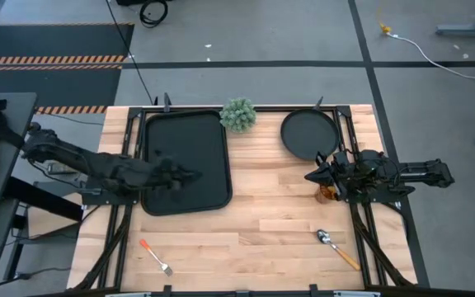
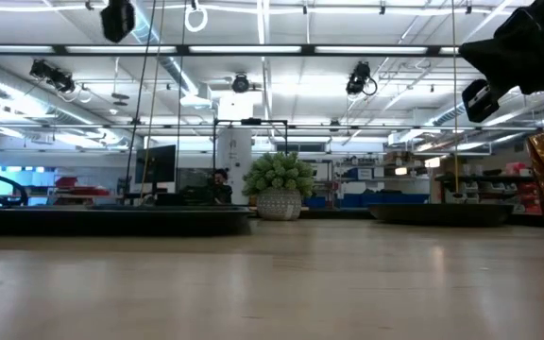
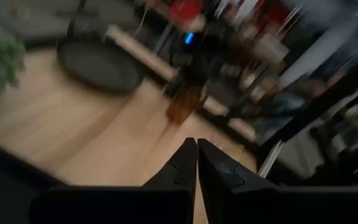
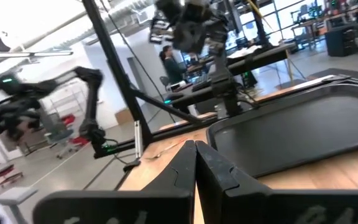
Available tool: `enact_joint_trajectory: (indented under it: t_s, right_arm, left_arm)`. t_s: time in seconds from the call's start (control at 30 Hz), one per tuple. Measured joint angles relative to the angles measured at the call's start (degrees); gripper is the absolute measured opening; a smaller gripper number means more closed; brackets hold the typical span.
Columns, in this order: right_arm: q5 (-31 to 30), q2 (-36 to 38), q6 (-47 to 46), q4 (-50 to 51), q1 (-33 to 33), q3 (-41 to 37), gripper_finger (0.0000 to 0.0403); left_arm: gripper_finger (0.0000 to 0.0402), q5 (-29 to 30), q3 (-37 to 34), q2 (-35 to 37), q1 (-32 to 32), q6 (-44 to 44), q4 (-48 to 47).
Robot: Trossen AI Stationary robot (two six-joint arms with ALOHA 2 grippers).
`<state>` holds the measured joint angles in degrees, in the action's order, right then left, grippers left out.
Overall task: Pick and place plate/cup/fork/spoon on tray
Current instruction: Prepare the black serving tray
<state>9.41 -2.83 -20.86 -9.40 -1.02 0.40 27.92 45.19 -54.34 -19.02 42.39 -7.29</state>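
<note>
The black tray (image 1: 184, 157) lies at the table's left, with nothing on it. My left gripper (image 1: 193, 174) hangs shut over the tray's right part, touching nothing; its shut fingers show in the left wrist view (image 3: 196, 148). The black plate (image 1: 310, 134) lies flat at the far right. The amber cup (image 1: 328, 194) stands upright on the table beside my right gripper (image 1: 310, 176), which is shut and raised, its fingers (image 4: 194, 148) pointing toward the tray. The spoon (image 1: 337, 247) lies near the front right, the fork (image 1: 155, 257) near the front left.
A green plant ball (image 1: 237, 115) in a pot stands at the far edge between tray and plate. Bare wood (image 1: 270, 214) lies between the tray, the cup and the cutlery. Black frame struts (image 1: 110, 239) run along the table's left and right sides.
</note>
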Motion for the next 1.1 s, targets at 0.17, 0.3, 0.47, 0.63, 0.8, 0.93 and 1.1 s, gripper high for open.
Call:
enact_joint_trajectory:
  t_s: [0.17, 0.3, 0.47, 0.63, 0.8, 0.93, 1.1]
  right_arm:
    - [-0.74, 0.00, 0.00, -0.03, 0.00, 0.00, 0.0012]
    - [-0.76, 0.00, 0.00, -0.43, 0.00, -0.02, 0.0012]
    - [-0.77, 0.00, 0.00, -1.57, 0.00, -0.01, 0.0012]
    - [-0.77, -0.07, 0.00, -1.71, 0.00, 0.01, 0.0012]
    - [-0.80, -0.07, -1.03, -1.67, 0.00, 0.01, 0.0012]
    - [-3.17, -0.07, -0.15, -0.41, 0.00, 0.01, 0.0012]
    - [-4.52, -2.61, -4.01, 6.31, 0.32, 1.80, 0.0014]
  left_arm:
    - [0.0020, -6.69, 16.06, -13.64, 1.97, 9.33, -23.98]
    - [0.0020, -14.69, 28.04, -22.41, 2.98, 15.75, -38.76]
    - [0.0021, -17.49, 38.40, -30.86, 1.10, 20.68, -41.62]
    - [0.0049, -21.45, 45.18, -35.85, 1.86, 24.19, -41.56]
    - [0.0128, -22.25, 47.41, -37.65, 3.19, 22.63, -44.82]
    - [0.0203, -21.33, 45.55, -37.66, 3.25, 20.11, -46.29]
    - [0.0262, -19.63, 38.95, -37.69, -0.35, 18.39, -46.88]
